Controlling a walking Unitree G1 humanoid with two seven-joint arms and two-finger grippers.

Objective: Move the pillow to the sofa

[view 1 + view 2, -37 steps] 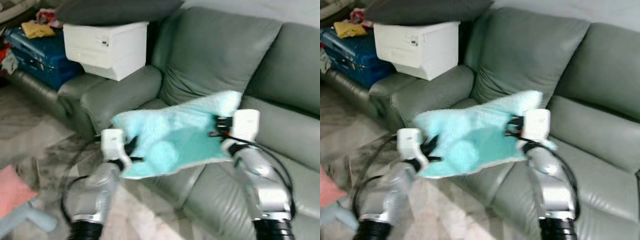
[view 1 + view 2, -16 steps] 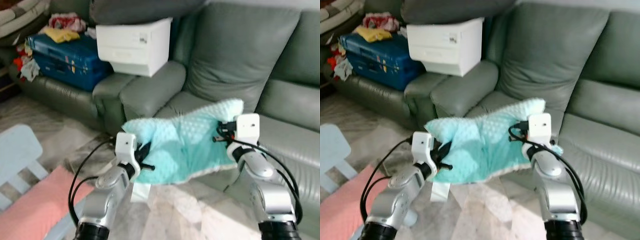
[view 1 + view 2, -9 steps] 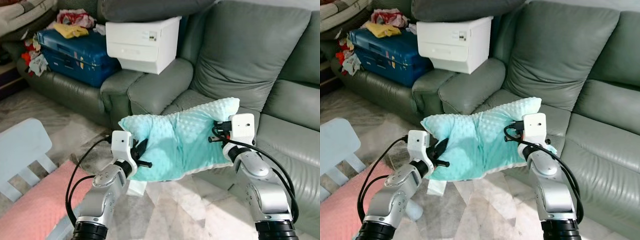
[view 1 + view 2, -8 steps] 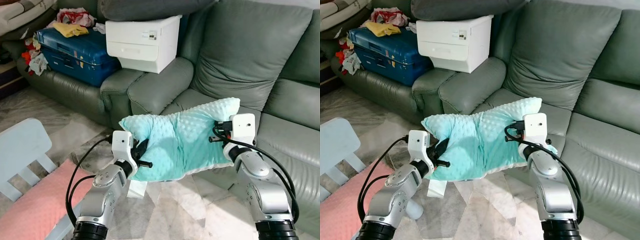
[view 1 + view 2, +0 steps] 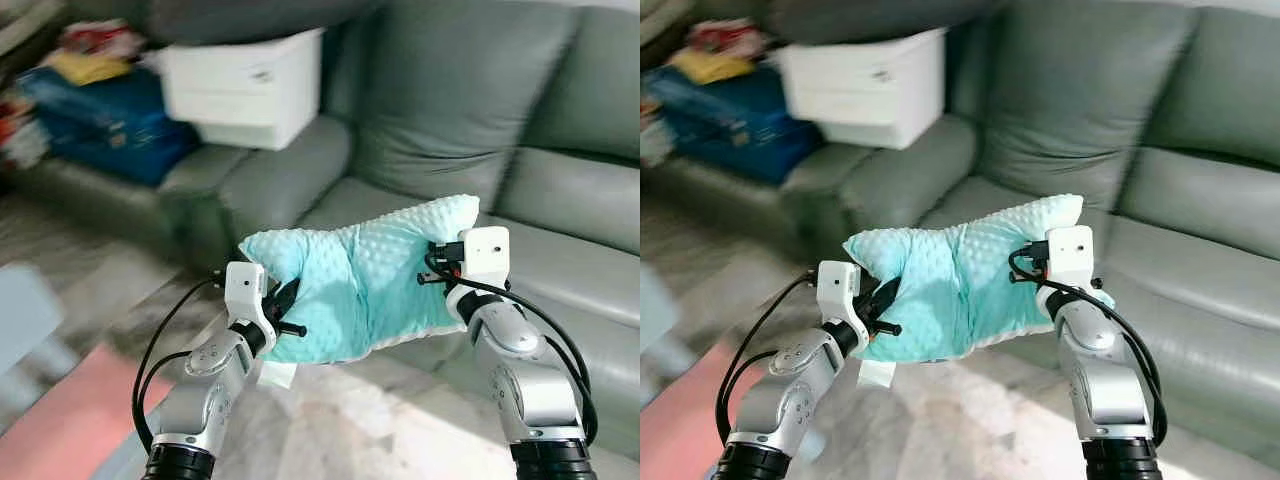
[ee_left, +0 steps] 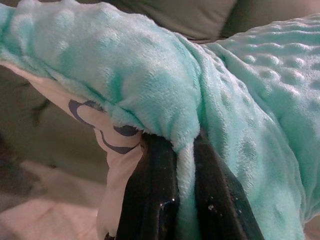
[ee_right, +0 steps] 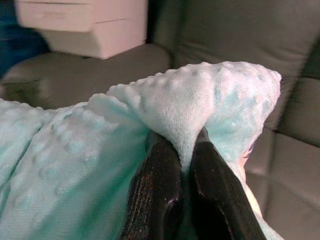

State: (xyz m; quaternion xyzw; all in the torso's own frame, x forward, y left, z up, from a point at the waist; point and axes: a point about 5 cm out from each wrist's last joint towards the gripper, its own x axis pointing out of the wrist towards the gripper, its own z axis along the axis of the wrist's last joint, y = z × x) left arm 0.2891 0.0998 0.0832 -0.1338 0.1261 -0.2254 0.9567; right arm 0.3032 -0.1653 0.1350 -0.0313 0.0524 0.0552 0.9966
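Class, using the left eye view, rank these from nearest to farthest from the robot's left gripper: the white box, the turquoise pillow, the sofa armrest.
1. The turquoise pillow: pinched in the left gripper, held up before the robot.
2. The sofa armrest: beyond the pillow, on the robot's left.
3. The white box: farthest, behind and above the armrest, upper left.

Two silver metal forearms, left arm (image 5: 205,385) and right arm (image 5: 520,375), each rising from a black ribbed cuff, trailing looped black cables, capped at the wrist by a white boxy camera housing, and ending in two long black fingers (image 6: 150,200).
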